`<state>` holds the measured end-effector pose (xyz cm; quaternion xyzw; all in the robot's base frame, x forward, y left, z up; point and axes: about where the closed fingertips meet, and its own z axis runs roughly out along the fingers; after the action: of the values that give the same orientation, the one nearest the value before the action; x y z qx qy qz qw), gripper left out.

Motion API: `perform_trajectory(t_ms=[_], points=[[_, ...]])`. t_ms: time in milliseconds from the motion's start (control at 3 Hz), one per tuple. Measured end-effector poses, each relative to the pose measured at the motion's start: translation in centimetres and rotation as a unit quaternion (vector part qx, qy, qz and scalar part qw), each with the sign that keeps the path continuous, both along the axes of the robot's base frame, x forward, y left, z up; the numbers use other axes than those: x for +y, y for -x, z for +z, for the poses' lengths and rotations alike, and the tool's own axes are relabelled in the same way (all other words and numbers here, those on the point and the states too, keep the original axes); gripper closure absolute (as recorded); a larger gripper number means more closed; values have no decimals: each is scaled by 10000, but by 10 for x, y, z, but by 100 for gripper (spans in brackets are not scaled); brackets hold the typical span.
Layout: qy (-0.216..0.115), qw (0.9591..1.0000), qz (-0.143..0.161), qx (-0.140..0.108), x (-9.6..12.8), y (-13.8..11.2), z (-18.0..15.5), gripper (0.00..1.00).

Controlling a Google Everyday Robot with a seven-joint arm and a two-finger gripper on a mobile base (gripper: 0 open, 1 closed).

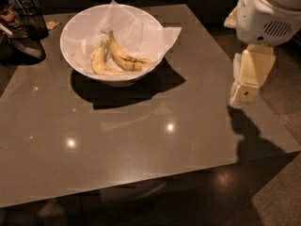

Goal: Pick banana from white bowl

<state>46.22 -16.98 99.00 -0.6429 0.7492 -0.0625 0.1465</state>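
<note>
In the camera view, the banana (126,59) is lying inside the white bowl (64,41). It is resting on the crumpled paper liner (143,32), with its greenish stem pointing toward the far rim and its bruised end leaning toward the right wall. A paler, shorter banana (99,65) is lying just beside it on the left, and the two seem to be touching near their stems. A grasp is therefore probably better aimed at the darker fruit's right half, where nothing is crowding it. The bowl is sitting toward the far-left corner of the worktop (141,149), with a dark wire-mesh container (26,39) standing near it at the left edge.

The pincer (244,92) is hanging at the right edge of the worktop, roughly midway along it. It is well apart from the bowl and appears to be carrying nothing (whether it is open or closed I cannot tell). I judge it is being moved toward the bowl because the reach is already begun.

Nothing is standing between the right edge and the bowl, so the crossing is looking open. The liner's corner is jutting out over the bowl's right rim, and the walls are rising around the fruit, so an approach from above is looking safer than a sideways one.
</note>
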Motion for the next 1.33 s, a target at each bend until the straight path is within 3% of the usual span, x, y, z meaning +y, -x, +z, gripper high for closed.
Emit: perform_trajectory(t_ms=[333, 667, 1000, 1333], points=[[-42, 9997, 229, 66, 39, -38, 10, 0], [-51, 9997, 225, -19, 42, -41, 13, 0], [-105, 9996, 269, 68, 64, -61, 10, 0], [43, 9992, 346, 208, 92, -98, 0, 0]])
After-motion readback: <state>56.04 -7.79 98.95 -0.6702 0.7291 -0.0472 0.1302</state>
